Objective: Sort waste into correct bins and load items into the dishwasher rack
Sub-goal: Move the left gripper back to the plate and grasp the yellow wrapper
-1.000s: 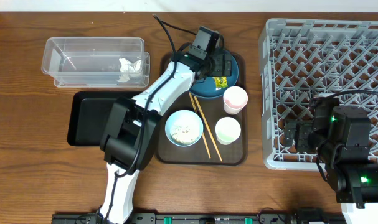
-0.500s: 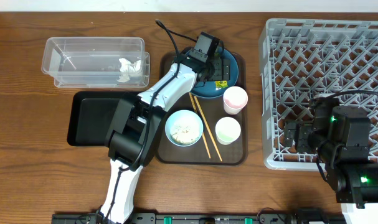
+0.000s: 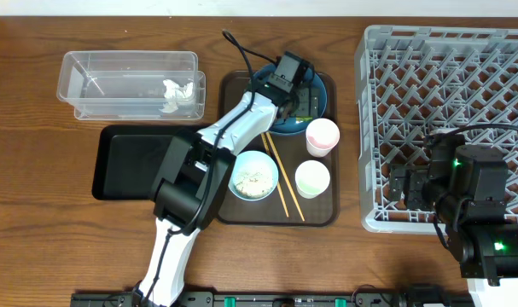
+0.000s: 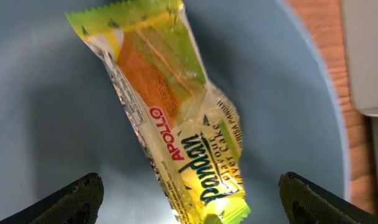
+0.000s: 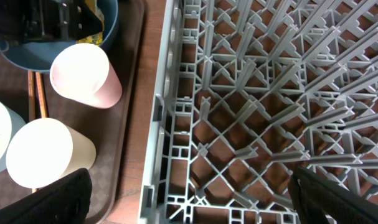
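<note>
The yellow-orange-green snack wrapper [image 4: 176,106] lies on the dark blue plate [image 4: 45,112]. My left gripper [image 4: 190,200] hangs open right over it, one fingertip on each side of the wrapper's lower end, apart from it. From overhead the left gripper [image 3: 303,98] covers much of the plate [image 3: 323,89]. My right gripper [image 5: 195,199] is open and empty above the grey dishwasher rack [image 5: 251,93], near its front left corner [image 3: 380,213]. A light blue bowl [image 3: 253,175] holds rice grains. A pinkish cup [image 3: 322,136], a greenish cup [image 3: 312,179] and wooden chopsticks [image 3: 282,175] sit nearby.
Plate, bowl, cups and chopsticks all rest on a brown serving tray [image 3: 327,209]. A clear tub [image 3: 113,81] at the back left holds crumpled white tissue [image 3: 177,92]. A shallow black tray [image 3: 126,162] lies in front of it. The rack [image 3: 446,77] fills the right side.
My left gripper has lowered a little over the plate, now covering the wrapper in the overhead view. The right arm has not moved.
</note>
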`<act>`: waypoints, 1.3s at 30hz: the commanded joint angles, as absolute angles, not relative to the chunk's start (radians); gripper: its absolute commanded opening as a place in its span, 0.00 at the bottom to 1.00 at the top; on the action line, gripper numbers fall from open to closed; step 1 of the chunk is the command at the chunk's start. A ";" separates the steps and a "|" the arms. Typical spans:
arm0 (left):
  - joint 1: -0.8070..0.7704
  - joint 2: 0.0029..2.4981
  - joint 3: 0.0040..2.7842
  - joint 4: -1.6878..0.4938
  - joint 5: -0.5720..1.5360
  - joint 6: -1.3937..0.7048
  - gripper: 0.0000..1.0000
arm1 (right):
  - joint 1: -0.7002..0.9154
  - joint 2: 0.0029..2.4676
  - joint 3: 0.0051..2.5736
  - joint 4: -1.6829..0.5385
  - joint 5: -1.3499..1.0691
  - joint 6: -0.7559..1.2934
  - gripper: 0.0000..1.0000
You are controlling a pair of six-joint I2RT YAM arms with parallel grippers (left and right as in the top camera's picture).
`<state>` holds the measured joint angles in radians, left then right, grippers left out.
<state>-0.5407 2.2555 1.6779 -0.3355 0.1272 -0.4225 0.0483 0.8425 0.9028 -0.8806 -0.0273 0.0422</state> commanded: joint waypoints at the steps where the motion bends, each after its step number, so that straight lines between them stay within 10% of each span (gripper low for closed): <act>1: -0.540 2.286 1.670 -0.335 0.111 -0.425 0.92 | 0.053 0.838 0.925 -0.886 -0.031 0.047 0.99; 12: -0.540 2.286 1.670 -0.350 0.119 -0.424 0.34 | 0.053 0.838 0.925 -0.884 -0.031 0.047 0.99; 21: -0.529 2.285 1.670 -0.366 0.119 -0.424 0.13 | 0.053 0.838 0.925 -0.884 -0.031 0.047 0.99; 39: -0.467 2.081 1.670 -0.499 -0.004 -0.261 0.06 | 0.053 0.838 0.925 -0.886 -0.031 0.047 0.99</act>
